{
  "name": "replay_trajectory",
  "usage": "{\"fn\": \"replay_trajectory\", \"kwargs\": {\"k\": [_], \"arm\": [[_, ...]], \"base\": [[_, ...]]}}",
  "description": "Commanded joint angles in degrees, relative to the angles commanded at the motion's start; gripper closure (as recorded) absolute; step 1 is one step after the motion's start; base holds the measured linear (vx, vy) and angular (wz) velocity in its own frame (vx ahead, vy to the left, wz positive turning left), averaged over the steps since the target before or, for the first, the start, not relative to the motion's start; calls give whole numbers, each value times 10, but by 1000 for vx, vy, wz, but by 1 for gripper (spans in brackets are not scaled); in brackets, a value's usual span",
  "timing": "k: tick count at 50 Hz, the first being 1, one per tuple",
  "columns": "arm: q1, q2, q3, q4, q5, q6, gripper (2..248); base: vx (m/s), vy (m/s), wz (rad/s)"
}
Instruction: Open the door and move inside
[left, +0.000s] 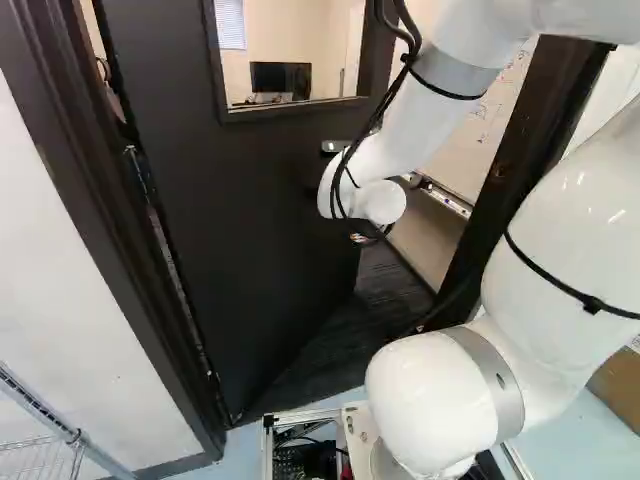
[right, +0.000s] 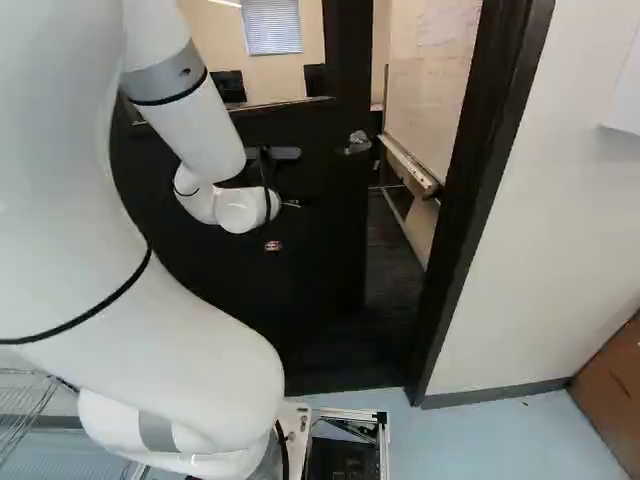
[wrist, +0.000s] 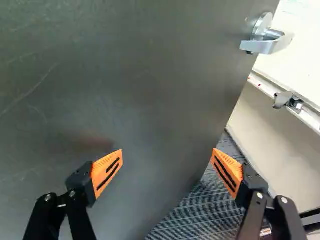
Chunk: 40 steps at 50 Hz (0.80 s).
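The black door (left: 240, 200) stands partly open, swung away from me, with a gap along its handle side. Its silver lever handle (right: 358, 142) is to the right of my gripper (right: 272, 243), which is mostly lost against the dark door in the right base view. Seen from the wrist, the gripper (wrist: 167, 162) has its orange fingers wide apart with nothing between them. The door's face (wrist: 135, 95) lies ahead of them, and the handle (wrist: 266, 40) is farther ahead, off to one side. Whether a fingertip touches the door I cannot tell.
The dark door frame (right: 480, 190) borders the opening on the right, the other jamb (left: 110, 230) on the left. Beyond lie dark carpet (right: 385, 270) and a whiteboard (right: 430, 90) with a tray. A wire rack (left: 60, 440) stands at the near left, a brown box (right: 612, 390) at the right.
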Motion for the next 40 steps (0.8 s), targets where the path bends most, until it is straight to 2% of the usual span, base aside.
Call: {"fn": "replay_trajectory", "kwargs": {"k": [27,40], "arm": [[0,-1,-1,0,0,0,3],[4,-21,-21,0,0,0,3]], "base": [[9,9,-1],[0,0,0]]}}
